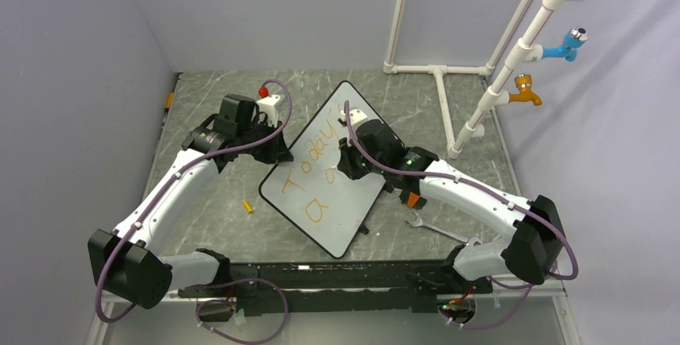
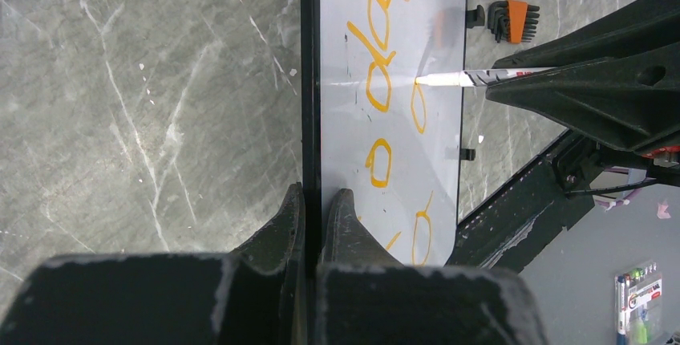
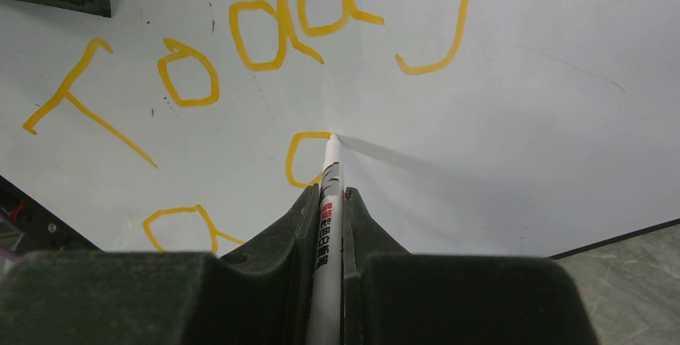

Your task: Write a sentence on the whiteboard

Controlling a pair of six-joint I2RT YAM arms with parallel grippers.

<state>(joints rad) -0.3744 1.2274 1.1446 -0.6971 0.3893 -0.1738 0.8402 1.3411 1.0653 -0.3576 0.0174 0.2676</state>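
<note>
Whiteboard (image 1: 353, 200) rim pinched in our left gripper (image 2: 319, 192), our right gripper (image 3: 329, 191) clamped on marker (image 3: 330, 160), tip on unfinished sentence (image 3: 282, 36)

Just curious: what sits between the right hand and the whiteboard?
A white marker, held by the right hand, its tip touching the whiteboard; clearest in the right wrist view.

A grey, marble-patterned tabletop (image 1: 216, 229) with thin white veins fills the floor of the enclosure. Plain pale lavender-grey panels close it in: a back wall (image 1: 281, 8), a left wall (image 1: 72, 104) and a right wall (image 1: 617, 160). At the back right stands a white pipe frame (image 1: 439, 70), one slanted pipe carrying a blue tap (image 1: 566, 46) and an orange tap (image 1: 525, 92). The light is even and soft, casting faint shadows.
</note>
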